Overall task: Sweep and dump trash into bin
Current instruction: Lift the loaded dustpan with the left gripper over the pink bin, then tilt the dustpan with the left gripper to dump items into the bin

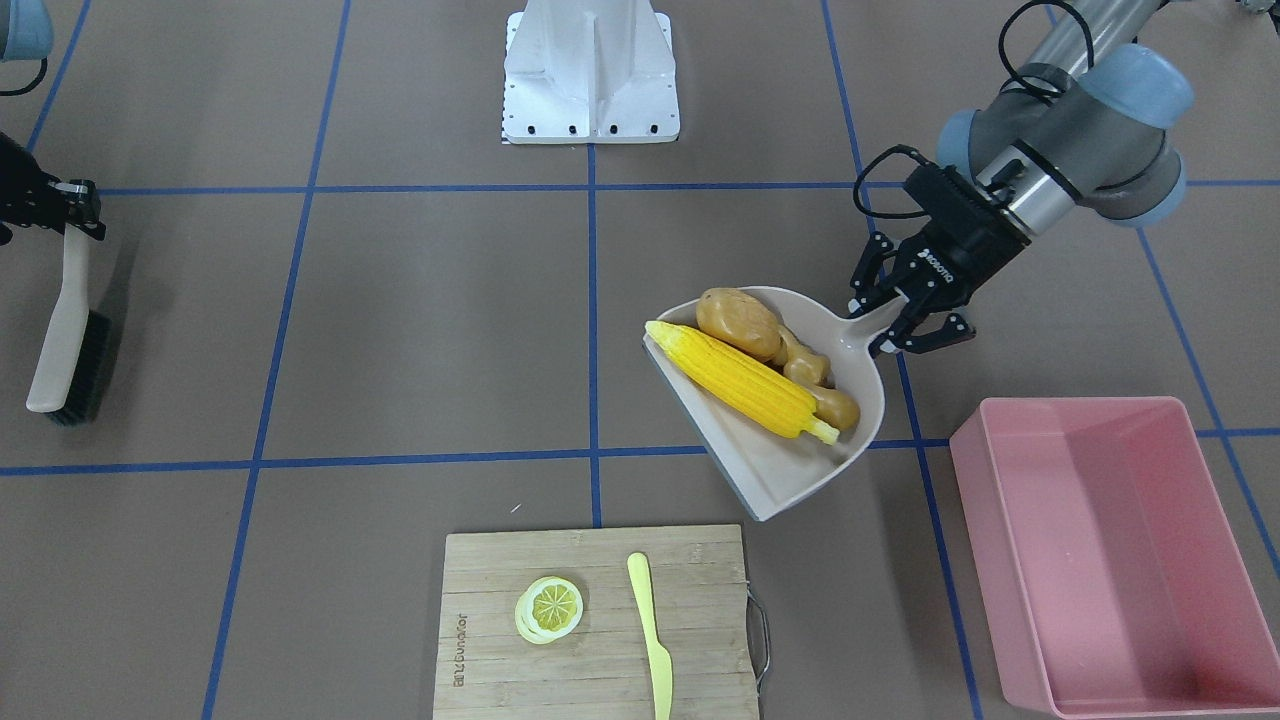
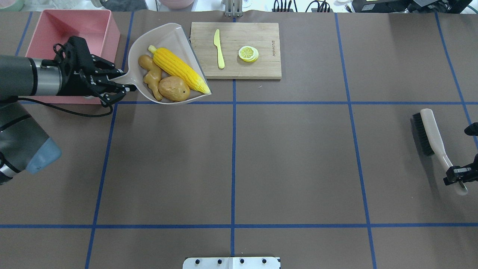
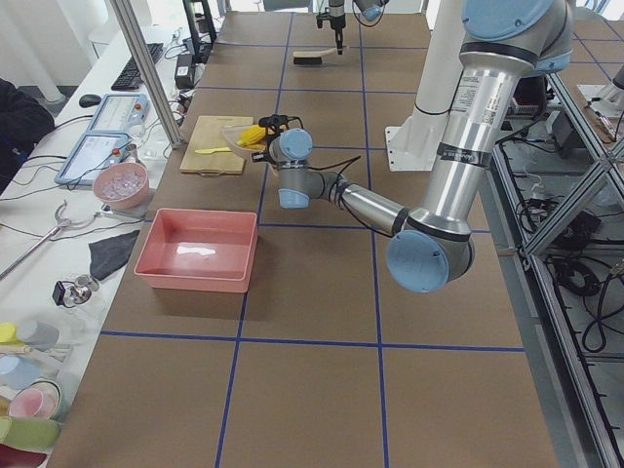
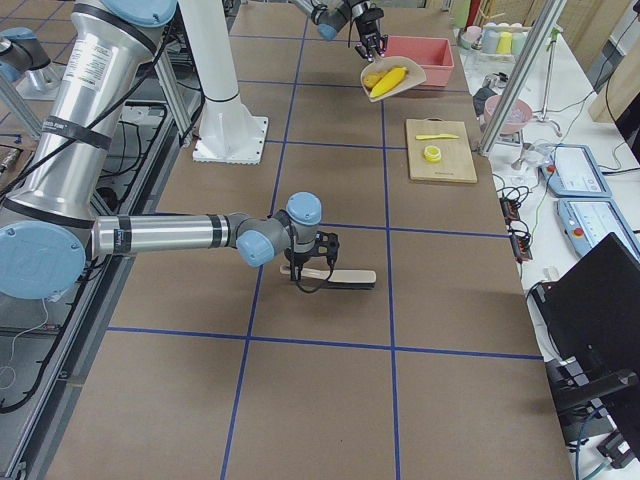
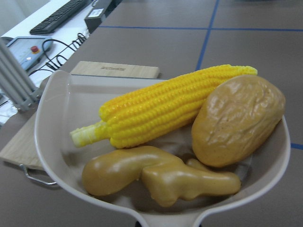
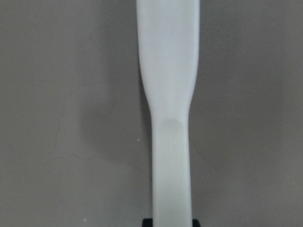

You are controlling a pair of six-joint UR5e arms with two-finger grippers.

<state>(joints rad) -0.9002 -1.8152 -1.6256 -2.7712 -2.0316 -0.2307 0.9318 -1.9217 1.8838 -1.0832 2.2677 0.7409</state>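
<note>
Now: the left arm holds a dustpan (image 1: 790, 470) full of trash beside the bin (image 1: 1110, 540).
Left gripper (image 1: 905, 320): its fingers are clamped on the dustpan's short handle. In the overhead view this gripper (image 2: 119, 84) sits in front of the bin's near wall.
Dustpan: it is tipped and looks lifted off the table (image 1: 420, 330). It hangs between the bin and the board (image 1: 600, 600). In the wrist view, one edge sits over a corner of the board.
Corn (image 1: 745, 380): it lies long-ways in the dustpan, along the flat open side.
Potato (image 1: 738, 322): it lies in the dustpan farther from the handle than the ginger, touching the corn.
Ginger (image 1: 815, 375): it lies in the dustpan by the curved back wall, next to the corn and the potato.
Bin: pink and big, it stands on the table just beside the dustpan. The two do not touch.
Right gripper (image 1: 75, 210): it is far off at the other end of the table. Its fingers are closed on the end of the brush (image 1: 65, 340) handle.
Brush: it lies low along the table, black bristles to one side. I cannot tell if it touches the table.
Board: a yellow knife (image 1: 650, 630) and a lemon slice (image 1: 550, 605) lie on it, a little apart.
</note>
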